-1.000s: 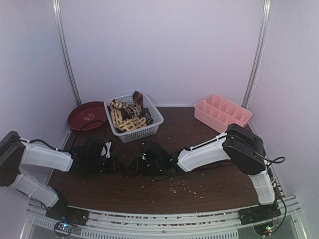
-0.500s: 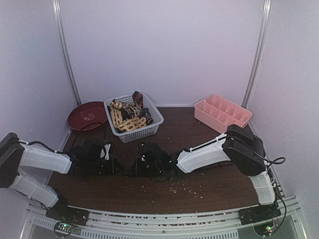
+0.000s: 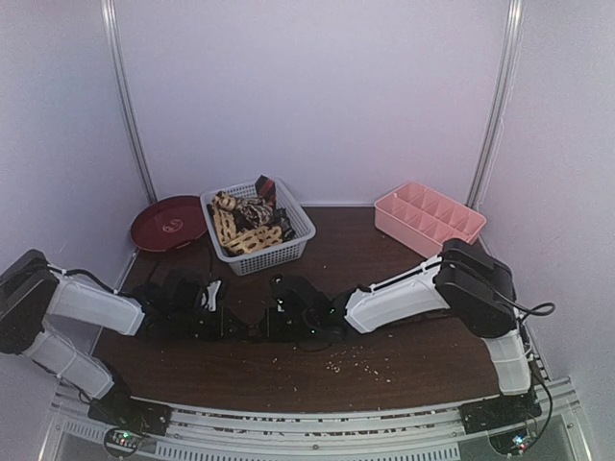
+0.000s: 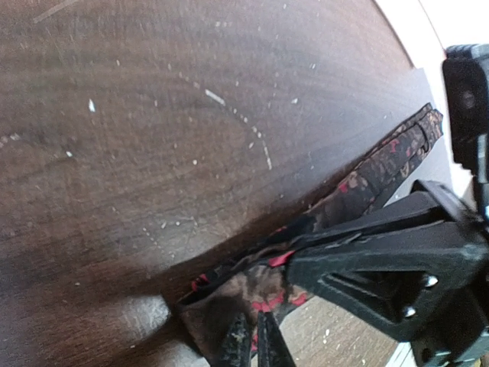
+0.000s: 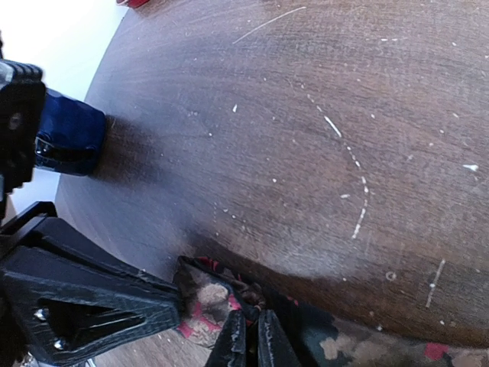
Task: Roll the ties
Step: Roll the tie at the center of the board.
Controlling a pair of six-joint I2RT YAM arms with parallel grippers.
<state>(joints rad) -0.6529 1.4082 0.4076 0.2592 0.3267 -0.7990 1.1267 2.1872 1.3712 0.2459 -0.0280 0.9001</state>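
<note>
1. One dark red-patterned tie (image 4: 382,164) lies in front of the basket (image 3: 279,255), pinched tight by both the left gripper (image 4: 256,329) and the right gripper (image 5: 250,327); its roll looks barely begun.
2. The remaining ties (image 3: 245,223) are heaped inside the basket, apparently unrolled.

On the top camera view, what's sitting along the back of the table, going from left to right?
dark red plate → white basket holding ties → pink divided tray

Open table (image 3: 346,240) runs between basket (image 3: 274,254) and pink tray (image 3: 428,219).
</note>
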